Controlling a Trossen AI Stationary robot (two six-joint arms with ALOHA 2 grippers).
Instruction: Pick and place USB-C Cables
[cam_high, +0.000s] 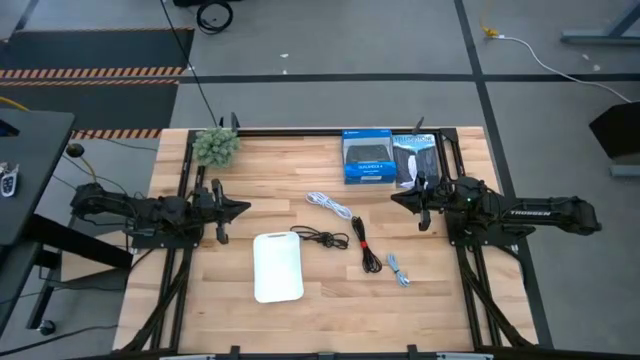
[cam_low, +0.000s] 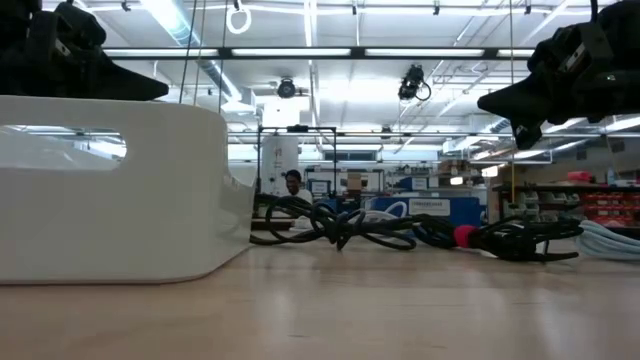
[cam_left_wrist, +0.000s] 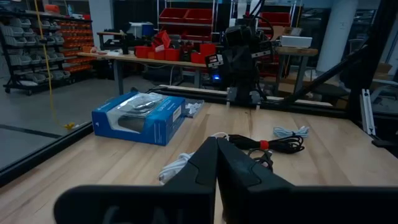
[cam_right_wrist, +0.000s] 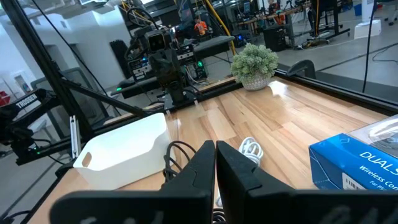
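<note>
Nothing is being held: both arms are hanging above the desk in mirrored parked poses, so the task looks not yet begun. The tray is the landmark, lying flat near the front middle of the desk, likely set there as the drop spot. All four cables are lying loose on the wood on the right-arm side of the tray, spread apart so each can be taken singly: the black cable is sitting just beside the tray's far corner, the white cable is lying further back from the tray, the black-and-red cable is running lengthwise beyond the black one, and the pale blue cable is lying furthest from the tray. Two boxes are resting at the back edge, well apart from the tray, out of the work zone, and a small plant is sitting at the back corner on the tray's other side. The left hand is hovering just beside the tray's far left corner, fingers pressed together, empty. The right hand is hovering well apart from the tray, beyond the cables, fingers pinched together too, gripping nothing. Judging by reach, the right arm is better placed for the first pick.
</note>
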